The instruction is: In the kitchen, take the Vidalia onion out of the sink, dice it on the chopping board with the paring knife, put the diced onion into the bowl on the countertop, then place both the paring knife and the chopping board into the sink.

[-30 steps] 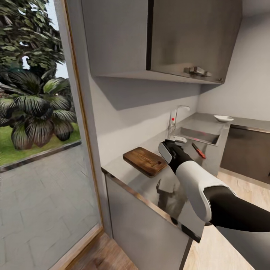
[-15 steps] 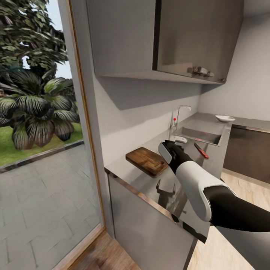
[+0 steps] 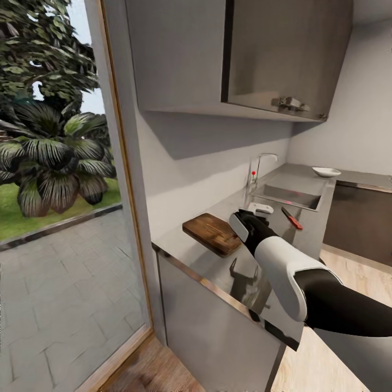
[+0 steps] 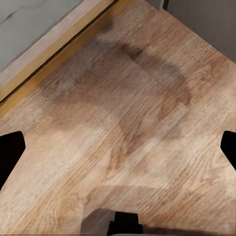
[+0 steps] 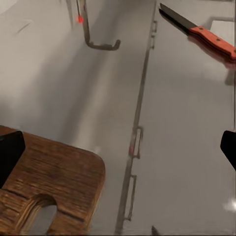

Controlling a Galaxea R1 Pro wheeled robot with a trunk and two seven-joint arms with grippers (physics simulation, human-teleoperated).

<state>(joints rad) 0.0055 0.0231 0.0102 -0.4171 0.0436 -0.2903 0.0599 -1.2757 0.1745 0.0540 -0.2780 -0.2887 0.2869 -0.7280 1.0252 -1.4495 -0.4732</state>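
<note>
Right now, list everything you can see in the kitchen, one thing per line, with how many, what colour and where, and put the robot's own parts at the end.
chopping board: one, brown wood, on the near end of the countertop
countertop: one, grey, running along the wall to the corner
paring knife: one, red handle with dark blade, on the countertop in front of the sink
sink: one, steel, set in the countertop beyond the board
tap: one, chrome with a red knob, behind the sink
bowl: one, white, on the countertop past the sink
wall cabinet: one, grey, above the countertop
wooden floor: light brown, under the left gripper
plants: green, outside the glass
right gripper: one, black and white, over the countertop beside the board, fingers spread wide in the right wrist view
</note>
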